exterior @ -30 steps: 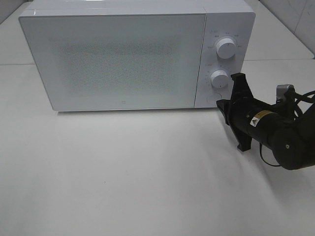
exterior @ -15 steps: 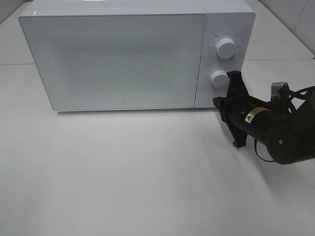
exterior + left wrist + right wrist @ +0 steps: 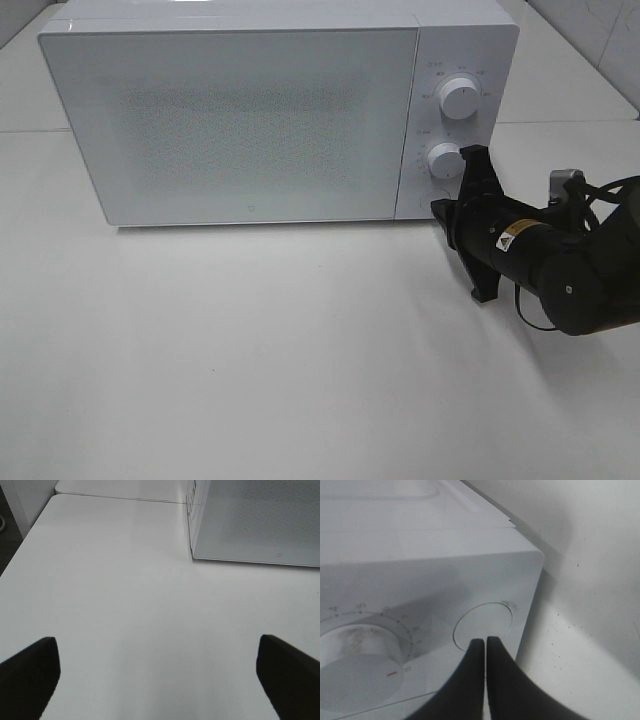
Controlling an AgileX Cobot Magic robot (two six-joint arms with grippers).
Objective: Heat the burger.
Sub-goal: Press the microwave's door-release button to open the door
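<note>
Right gripper (image 3: 485, 641) jaws shut, tips at microwave's (image 3: 250, 110) round button (image 3: 490, 617): you should push straight, centred. Left gripper (image 3: 160, 680) jaws wide.

I see bright, flat light from above that nearly blends the white microwave (image 3: 240, 120) into the white table (image 3: 250, 350). There is glare along the microwave's top and only a thin, soft shadow under its front. In the right wrist view, the right gripper (image 3: 481, 641) and the dial (image 3: 360, 665) look soft and grainy, and a grey shadow lies across the microwave's front.
</note>
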